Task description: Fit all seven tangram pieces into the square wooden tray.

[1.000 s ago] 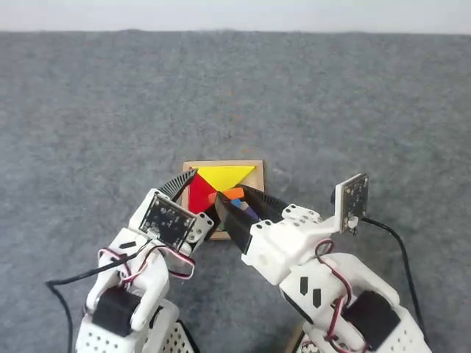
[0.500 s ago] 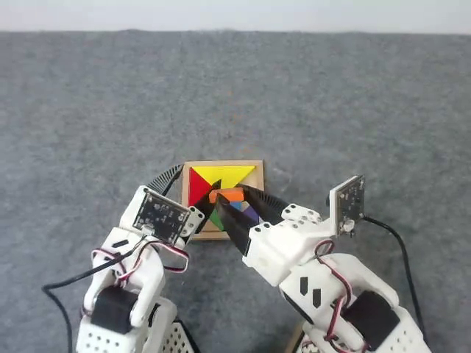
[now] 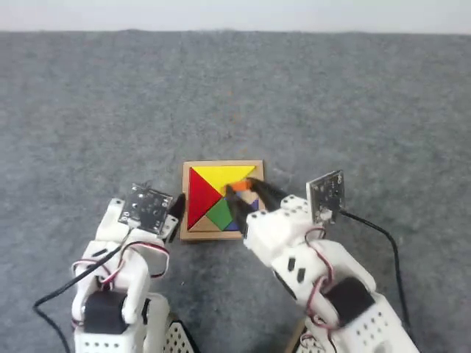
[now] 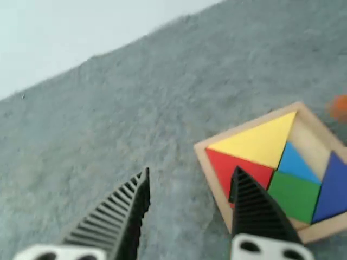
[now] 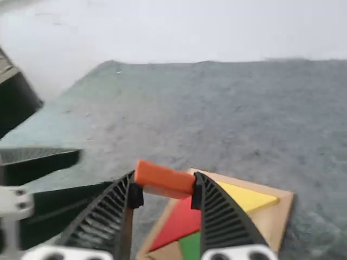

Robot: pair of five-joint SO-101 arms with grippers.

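Observation:
The square wooden tray (image 3: 221, 164) lies mid-table. It holds a yellow triangle (image 3: 221, 176), a red triangle (image 3: 199, 197), a green piece (image 3: 219, 214) and blue pieces near its right side. In the left wrist view the tray (image 4: 205, 165) shows yellow (image 4: 260, 142), red (image 4: 227, 162), light blue (image 4: 295, 162), green (image 4: 293, 195) and dark blue (image 4: 332, 184) pieces. My right gripper (image 3: 240, 190) hangs over the tray's right half, shut on an orange piece (image 5: 164, 178). My left gripper (image 4: 191, 172) stands open and empty, just off the tray's near-left corner (image 3: 176, 212).
Grey carpet (image 3: 331, 103) covers the table all around the tray. Both arm bodies crowd the near edge; the right arm's cable (image 3: 390, 243) trails at the right. The left arm's fingers (image 5: 38, 162) show beside the right gripper.
The left gripper has pulled back out of the tray toward the near left, uncovering the red and green pieces. The right gripper, still shut on the orange piece, shifted slightly right over the tray.

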